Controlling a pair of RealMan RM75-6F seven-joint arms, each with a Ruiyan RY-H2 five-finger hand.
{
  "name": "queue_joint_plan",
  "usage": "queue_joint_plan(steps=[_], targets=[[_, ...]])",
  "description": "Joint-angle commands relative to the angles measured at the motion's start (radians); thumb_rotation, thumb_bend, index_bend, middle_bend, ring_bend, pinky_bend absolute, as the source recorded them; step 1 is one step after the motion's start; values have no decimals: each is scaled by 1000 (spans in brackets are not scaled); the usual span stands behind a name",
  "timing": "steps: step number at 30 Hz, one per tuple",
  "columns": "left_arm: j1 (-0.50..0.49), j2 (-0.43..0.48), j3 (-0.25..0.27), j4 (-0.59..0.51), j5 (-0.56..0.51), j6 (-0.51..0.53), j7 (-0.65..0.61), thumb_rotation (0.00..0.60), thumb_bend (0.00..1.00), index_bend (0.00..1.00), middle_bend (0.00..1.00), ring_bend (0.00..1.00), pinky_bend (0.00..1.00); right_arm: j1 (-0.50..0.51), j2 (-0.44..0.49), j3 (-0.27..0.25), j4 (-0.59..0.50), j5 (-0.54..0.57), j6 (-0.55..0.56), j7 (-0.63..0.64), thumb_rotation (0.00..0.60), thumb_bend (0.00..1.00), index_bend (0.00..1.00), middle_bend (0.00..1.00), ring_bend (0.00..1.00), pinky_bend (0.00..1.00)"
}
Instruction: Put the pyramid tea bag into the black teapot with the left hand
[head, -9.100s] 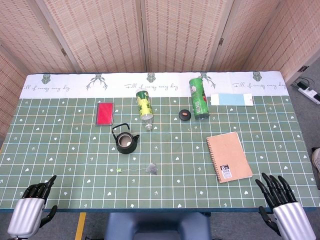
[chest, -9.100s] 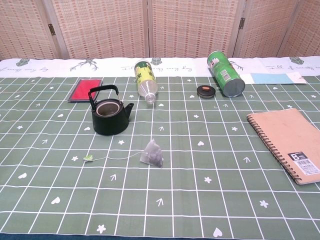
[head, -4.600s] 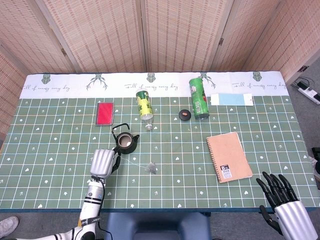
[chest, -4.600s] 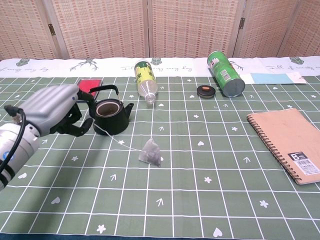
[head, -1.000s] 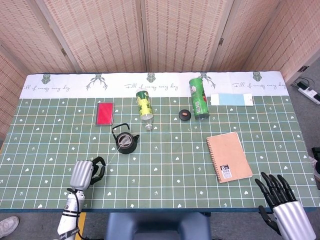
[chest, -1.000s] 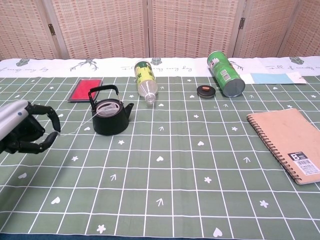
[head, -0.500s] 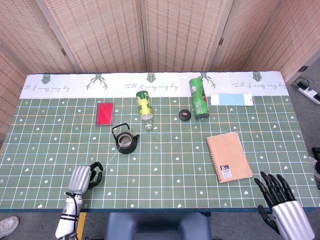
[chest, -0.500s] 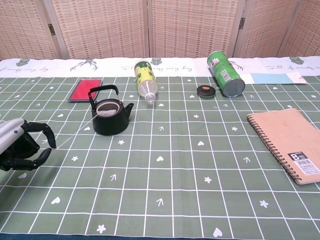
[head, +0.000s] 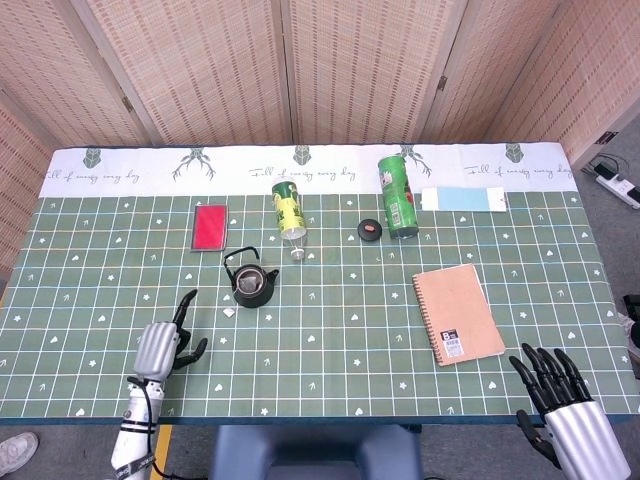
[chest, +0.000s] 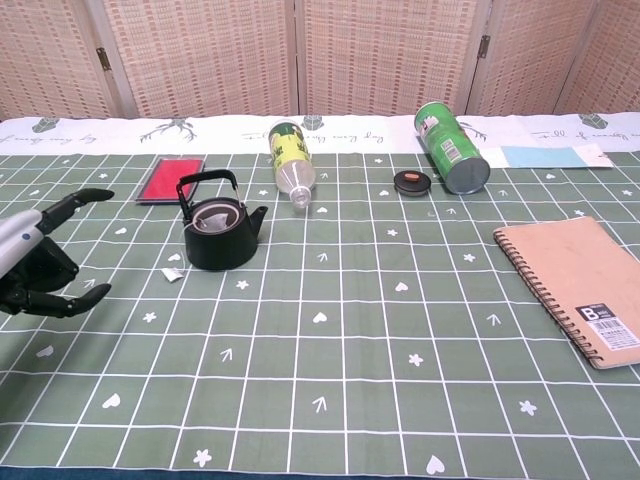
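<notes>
Down at the near edge of the green table (head: 330, 370), the right hand (head: 560, 400) sat at the corner with its fingers spread apart and nothing in them. Over on the other side, the left hand (chest: 35, 262) hung low above the cloth, near the front edge. Its fingers (chest: 80, 198) were stretched out wide and it held nothing.

A little past that hand, a small tag (chest: 172, 273) lay flat on the cloth, just beside the black teapot (chest: 220, 235). The teapot stood upright with its handle up. Something pale showed inside its open top (chest: 214, 220), which looked like the pyramid tea bag, but it was too small to be sure. I could not see a string.

Off to the right, a tan notebook (head: 458, 314) lay flat, well apart from the teapot. Farther back, a red card (head: 209, 226) lay behind the teapot. A plastic bottle (head: 289, 214) with a yellow and green label lay on its side. Near it sat a small dark lid (head: 370, 230), and just beside that a green can (head: 397, 195). A light blue paper (head: 462, 199) lay at the far edge.
</notes>
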Motion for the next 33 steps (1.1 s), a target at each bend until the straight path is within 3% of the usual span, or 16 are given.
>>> queue_joint_plan(steps=[1,4,6,8,10,13,17,20,27,30,33], targets=[[4,23,0,-20,12,3,-6,600,297,38,1000,1000,1000,-1,-1,-1,1,-2,1,-3,600,451,12,0,0,0],[11,76,13,-64,30,5,2,600,265,24,1000,991,1000,-2,-1,0,0,-1,4,-2,600,451,11,0,0,0],[18,125,27,-106,29,-9,18,600,251,23,933,873,951,-2,-1,0,0,-1,5,-1,600,451,12,0,0,0],[27,186,43,-158,29,-18,40,600,247,23,746,638,761,-2,0,0,0,0,4,-1,600,451,12,0,0,0],[41,259,62,-218,43,-10,62,600,246,27,595,490,582,-1,-1,0,0,1,2,-2,600,451,12,0,0,0],[70,369,100,-298,84,27,124,600,247,51,492,379,420,0,-2,1,-2,5,-3,-5,600,451,12,0,0,0],[127,548,167,-486,53,42,323,600,246,56,322,200,183,3,-7,3,-6,12,-17,-16,600,450,12,0,0,0],[177,614,197,-561,80,107,375,600,246,53,199,83,31,7,-11,5,-10,22,-34,-28,600,450,11,0,0,0],[336,575,259,-507,186,302,469,600,247,13,50,16,12,20,-21,9,-21,48,-77,-54,600,450,12,0,0,0],[354,569,243,-504,231,347,469,600,247,0,15,0,0,24,-23,10,-26,55,-89,-62,600,450,11,0,0,0],[364,571,230,-520,197,330,483,600,247,0,15,0,0,24,-24,10,-27,55,-87,-65,600,451,11,0,0,0]])
